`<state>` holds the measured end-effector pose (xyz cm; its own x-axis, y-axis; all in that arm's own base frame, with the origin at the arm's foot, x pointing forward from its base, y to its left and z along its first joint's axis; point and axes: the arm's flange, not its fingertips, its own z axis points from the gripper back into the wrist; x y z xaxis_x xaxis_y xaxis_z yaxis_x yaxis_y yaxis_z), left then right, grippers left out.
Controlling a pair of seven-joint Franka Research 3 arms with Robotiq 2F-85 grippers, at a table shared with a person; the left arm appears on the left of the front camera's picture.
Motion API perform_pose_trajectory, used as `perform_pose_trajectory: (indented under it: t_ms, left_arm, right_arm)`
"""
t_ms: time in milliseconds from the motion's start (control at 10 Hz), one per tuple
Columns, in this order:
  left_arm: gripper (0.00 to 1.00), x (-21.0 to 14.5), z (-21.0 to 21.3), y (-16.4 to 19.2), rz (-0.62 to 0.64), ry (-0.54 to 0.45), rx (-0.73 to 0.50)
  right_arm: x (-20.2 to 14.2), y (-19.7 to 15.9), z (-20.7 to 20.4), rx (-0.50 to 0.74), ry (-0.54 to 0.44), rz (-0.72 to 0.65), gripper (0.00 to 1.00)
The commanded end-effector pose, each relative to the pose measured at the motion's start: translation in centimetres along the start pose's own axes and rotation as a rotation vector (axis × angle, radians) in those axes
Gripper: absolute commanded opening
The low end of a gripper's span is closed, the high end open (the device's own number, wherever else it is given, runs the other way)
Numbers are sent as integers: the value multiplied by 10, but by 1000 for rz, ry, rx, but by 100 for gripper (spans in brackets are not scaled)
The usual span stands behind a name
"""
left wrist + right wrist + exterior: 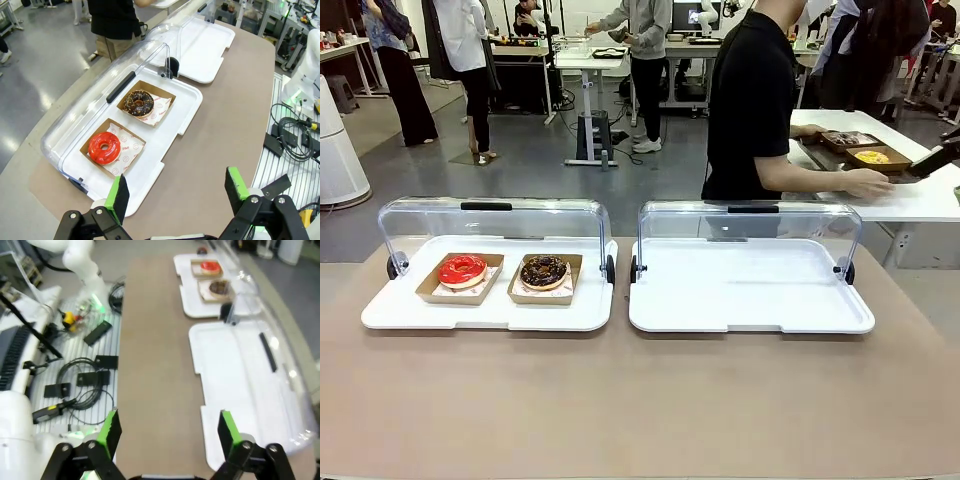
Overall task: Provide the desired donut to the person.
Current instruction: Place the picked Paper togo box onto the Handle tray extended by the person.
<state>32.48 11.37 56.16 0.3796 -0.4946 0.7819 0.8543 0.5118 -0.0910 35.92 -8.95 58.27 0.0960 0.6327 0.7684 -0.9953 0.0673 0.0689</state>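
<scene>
A red-glazed donut (463, 269) and a chocolate donut (544, 271) lie in brown paper trays on the left white tray (390, 310), its clear lid swung back. The left wrist view shows the red donut (104, 147) and the chocolate donut (138, 102) ahead of my open left gripper (177, 191), which hovers over the table's near edge. My right gripper (167, 427) is open above the brown table beside the right white tray (240, 365), with both donuts (211, 266) far off. The person (752, 100) in black stands behind the table, turned right, hand on a side table.
The right white tray (750, 290) stands bare with its lid open. A side table (910, 190) at the back right carries trays with more donuts. Cables and small boxes (82, 375) lie beside the table on the robot's side. Bystanders move in the background.
</scene>
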Motion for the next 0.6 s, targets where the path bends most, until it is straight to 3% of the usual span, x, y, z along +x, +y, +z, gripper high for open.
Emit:
perform_pose_trajectory:
  t_ms: [0,500]
  left_arm:
    - [100,-1,0,0,-15,-17,-8]
    - [100,-1,0,0,-15,-17,-8]
  right_arm:
    - [0,0,9,45,-61,80,100]
    - [-25,22,39,-74,-110,71,100]
